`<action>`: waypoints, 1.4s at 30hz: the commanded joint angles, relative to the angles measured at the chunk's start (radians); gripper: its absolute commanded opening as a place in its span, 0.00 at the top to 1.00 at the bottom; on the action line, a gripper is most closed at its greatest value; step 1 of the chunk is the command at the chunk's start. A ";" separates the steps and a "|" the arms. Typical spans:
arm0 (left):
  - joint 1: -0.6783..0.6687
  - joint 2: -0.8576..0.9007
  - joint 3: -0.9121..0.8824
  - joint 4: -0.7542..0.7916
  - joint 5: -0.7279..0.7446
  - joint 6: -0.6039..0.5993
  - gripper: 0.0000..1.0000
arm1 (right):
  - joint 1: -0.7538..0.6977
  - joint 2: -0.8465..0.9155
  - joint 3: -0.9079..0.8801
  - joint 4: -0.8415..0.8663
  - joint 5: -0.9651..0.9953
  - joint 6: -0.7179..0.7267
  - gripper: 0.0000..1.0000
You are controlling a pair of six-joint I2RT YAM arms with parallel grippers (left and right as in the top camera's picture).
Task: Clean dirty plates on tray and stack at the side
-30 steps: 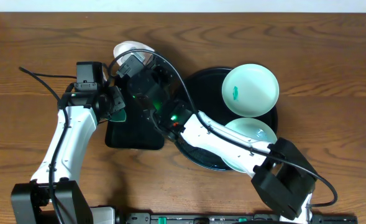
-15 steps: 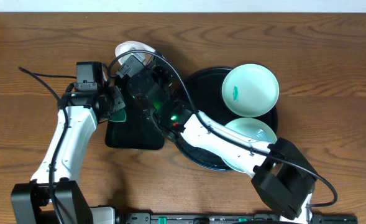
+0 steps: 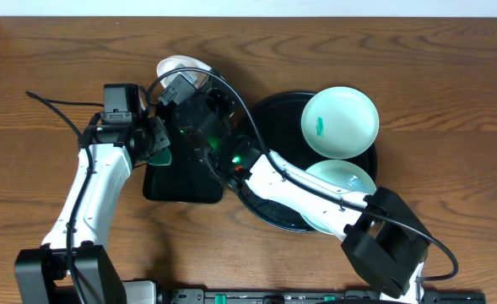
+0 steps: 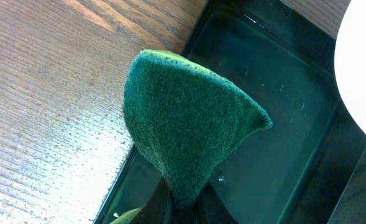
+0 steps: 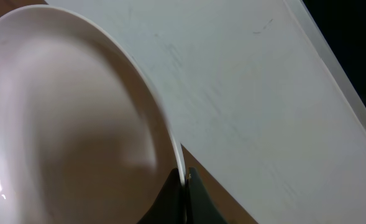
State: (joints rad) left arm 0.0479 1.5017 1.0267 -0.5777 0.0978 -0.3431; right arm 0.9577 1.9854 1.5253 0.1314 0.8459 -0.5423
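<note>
My right gripper [image 3: 183, 78] is shut on the rim of the white plate [image 3: 179, 65] and holds it tilted above the far end of the small rectangular tray. In the right wrist view the jaws [image 5: 184, 184] pinch that plate's [image 5: 77, 124] edge. My left gripper [image 3: 159, 145] is shut on a green sponge [image 3: 164, 152], seen close in the left wrist view as a folded green pad [image 4: 189, 124] above the fingertips [image 4: 184, 208]. Two mint plates lie on the round black tray [image 3: 275, 122]: one [image 3: 339, 122] bears a teal smear, the other [image 3: 345, 179] is partly hidden by my right arm.
A rectangular black tray [image 3: 185, 186] sits left of the round tray, under both grippers. The white plate's edge [image 4: 363, 62] shows at the right of the left wrist view. Wooden tabletop [image 3: 45, 67] surrounds everything.
</note>
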 commanded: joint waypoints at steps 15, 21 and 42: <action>0.000 0.004 -0.007 0.000 -0.013 -0.010 0.92 | 0.003 0.001 0.023 -0.099 0.003 0.041 0.99; 0.000 0.004 -0.007 0.000 -0.013 -0.010 0.92 | 0.003 0.001 0.023 -0.102 0.003 0.041 0.99; 0.000 0.004 -0.007 0.000 -0.013 -0.010 0.92 | -0.010 0.001 0.023 -0.248 0.002 0.040 0.99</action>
State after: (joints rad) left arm 0.0479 1.5017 1.0267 -0.5785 0.0978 -0.3431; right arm 0.9569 1.9858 1.5253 -0.1150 0.8406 -0.5220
